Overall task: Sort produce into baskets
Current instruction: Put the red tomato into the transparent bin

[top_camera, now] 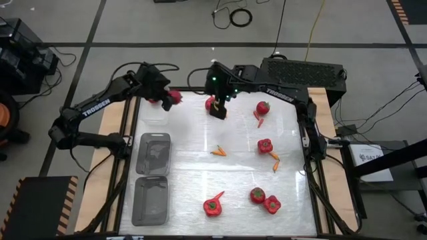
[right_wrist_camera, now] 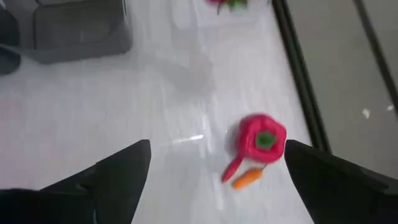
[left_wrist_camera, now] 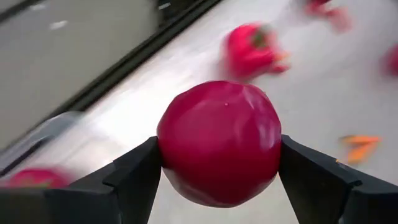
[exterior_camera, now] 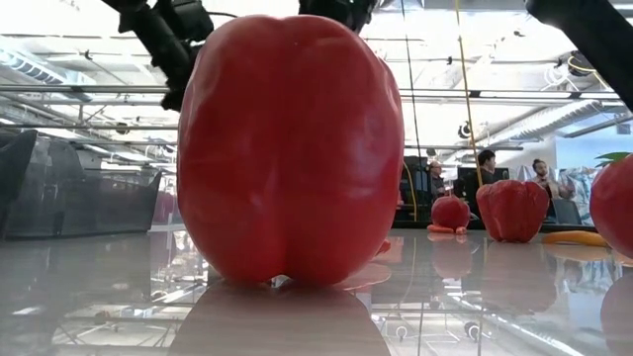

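Holding a red tomato [left_wrist_camera: 219, 142] in the left gripper [top_camera: 172, 97] near the surface's [top_camera: 200, 173] far-left corner, right gripper [right_wrist_camera: 217, 163] hanging with jaws wide, empty.

The white word "TROSSEN" can be read on the dark left robot arm [top_camera: 97, 107], along its long link. The same white word stands on the dark right robot arm [top_camera: 280, 93]. No other text is readable.
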Robot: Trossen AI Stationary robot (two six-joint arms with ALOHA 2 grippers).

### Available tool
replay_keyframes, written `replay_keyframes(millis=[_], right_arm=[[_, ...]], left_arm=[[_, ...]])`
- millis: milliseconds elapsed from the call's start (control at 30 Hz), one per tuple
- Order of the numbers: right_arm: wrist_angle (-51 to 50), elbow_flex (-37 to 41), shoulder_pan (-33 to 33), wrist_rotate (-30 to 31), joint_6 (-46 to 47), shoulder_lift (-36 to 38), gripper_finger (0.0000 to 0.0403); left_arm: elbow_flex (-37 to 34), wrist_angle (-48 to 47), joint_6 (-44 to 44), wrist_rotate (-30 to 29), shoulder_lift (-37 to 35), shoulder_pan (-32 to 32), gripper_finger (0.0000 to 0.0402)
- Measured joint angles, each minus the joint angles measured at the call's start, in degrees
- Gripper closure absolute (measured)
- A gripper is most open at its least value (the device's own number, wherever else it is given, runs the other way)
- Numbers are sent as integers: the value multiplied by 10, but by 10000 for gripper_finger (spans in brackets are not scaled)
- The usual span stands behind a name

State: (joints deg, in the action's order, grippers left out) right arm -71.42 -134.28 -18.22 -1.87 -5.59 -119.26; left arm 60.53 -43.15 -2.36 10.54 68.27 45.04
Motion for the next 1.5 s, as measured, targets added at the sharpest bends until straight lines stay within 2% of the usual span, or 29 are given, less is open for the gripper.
replay_keyframes(millis=[167,333,500,900,1000,1200,1500], right_arm=[[-45,0,-13,-1,10,0,42],[-66,0,-16,-1,10,0,42],[-110,0,-20,-1,7,0,41],[-112,0,-43,-1,0,1,41],[-112,0,-46,-1,-2,1,41],[-124,0,-55,-15,-10,1,41],[-149,0,-72,-15,-13,1,41]], left_arm=[[0,-58,32,-78,9,22,109],[-8,-89,48,-122,32,53,109],[-49,-110,48,-129,48,76,109],[-113,-80,41,-155,47,78,104],[-115,-81,39,-183,49,78,91],[-115,-77,47,-197,51,78,66],[-115,-78,60,-221,51,78,61]])
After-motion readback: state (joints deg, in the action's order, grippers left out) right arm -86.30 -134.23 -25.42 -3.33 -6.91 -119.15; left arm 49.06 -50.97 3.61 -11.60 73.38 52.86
